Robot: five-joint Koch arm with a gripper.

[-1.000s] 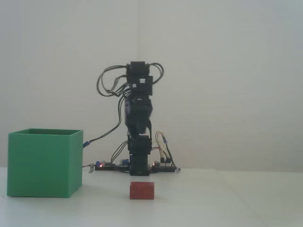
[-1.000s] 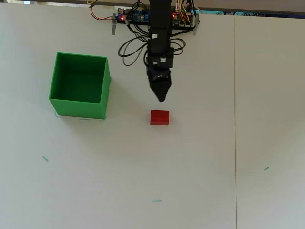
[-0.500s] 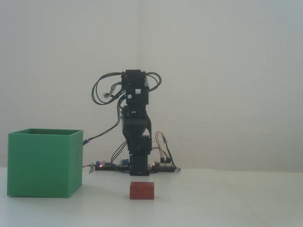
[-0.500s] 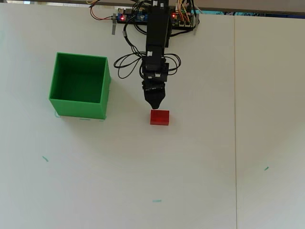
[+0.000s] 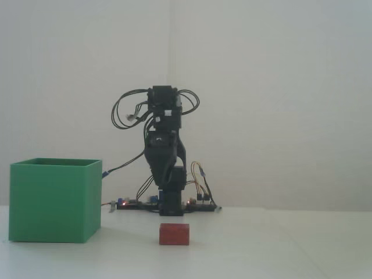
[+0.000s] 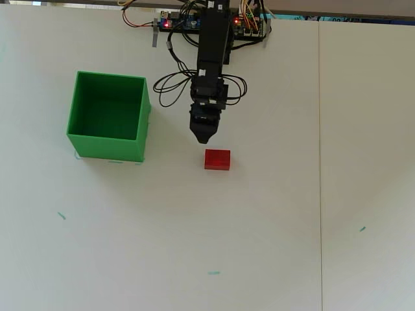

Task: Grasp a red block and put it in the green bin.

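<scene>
We are seeing the red block (image 6: 217,159) lying on the white table (image 6: 272,220), well right of the green bin (image 6: 107,148) in the overhead view. The gripper (image 6: 205,138) is hanging just behind it, empty; we cannot tell its opening.

plain red block (image 6: 217,159), solid green bin (image 6: 107,140), black pincer (image 6: 204,138), white table (image 6: 259,227).

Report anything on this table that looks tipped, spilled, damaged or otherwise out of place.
Nothing stands out. The red block sits flat on the table, apart from the green bin, which stands upright and looks empty. The end effector hangs just short of the block, not touching it. Loose cables loop around the arm.
</scene>
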